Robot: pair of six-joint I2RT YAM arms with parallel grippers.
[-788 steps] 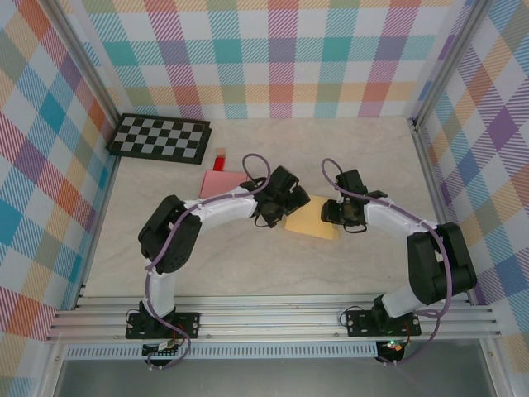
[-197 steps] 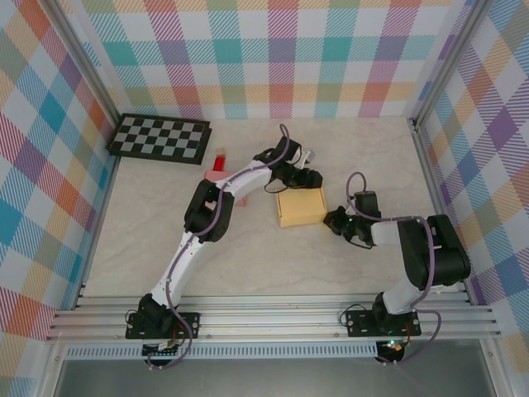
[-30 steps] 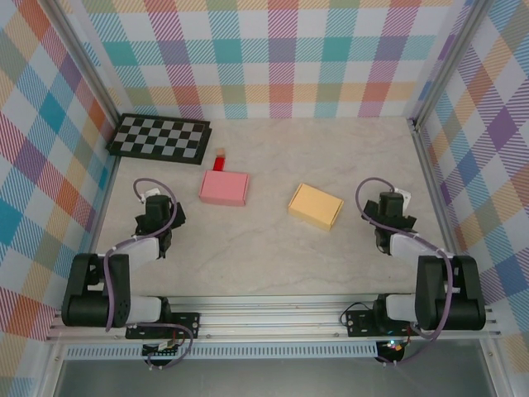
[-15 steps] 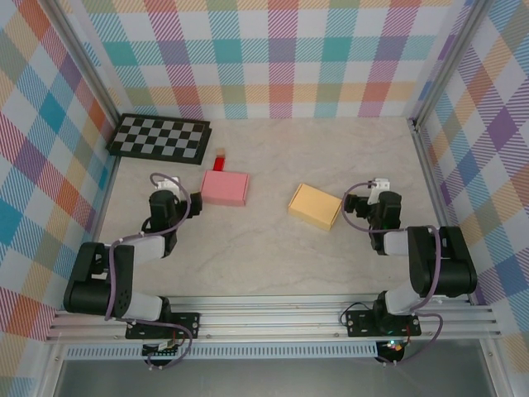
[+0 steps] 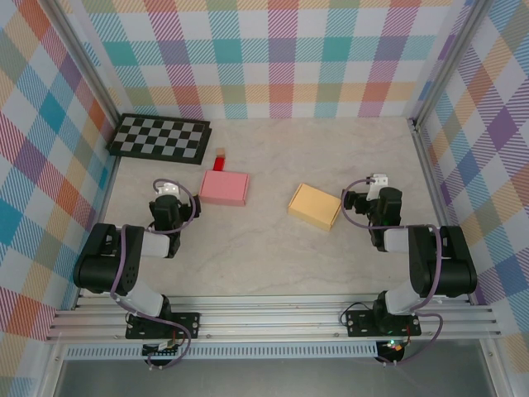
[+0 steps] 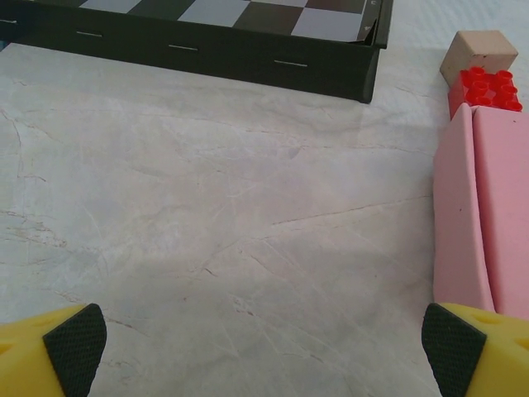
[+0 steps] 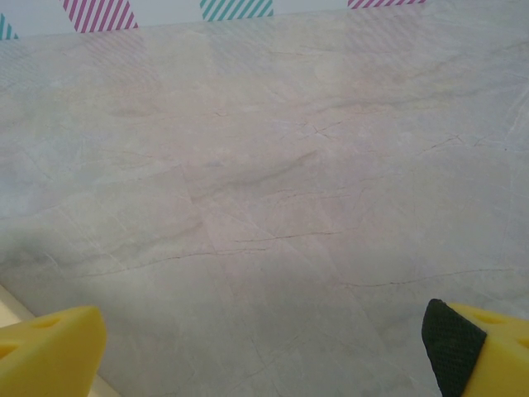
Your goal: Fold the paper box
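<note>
Both arms have pulled back toward their bases over the last few seconds. The left gripper (image 6: 264, 341) and right gripper (image 7: 256, 339) are spread wide and hold nothing. The yellow box (image 5: 315, 206) lies closed on the table (image 5: 264, 256), apart from the pink box (image 5: 224, 188), so the folding looks finished.

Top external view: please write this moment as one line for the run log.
left claw: open, empty | right claw: open, empty | yellow box: closed, untouched | pink box: closed, apart from left claw
</note>
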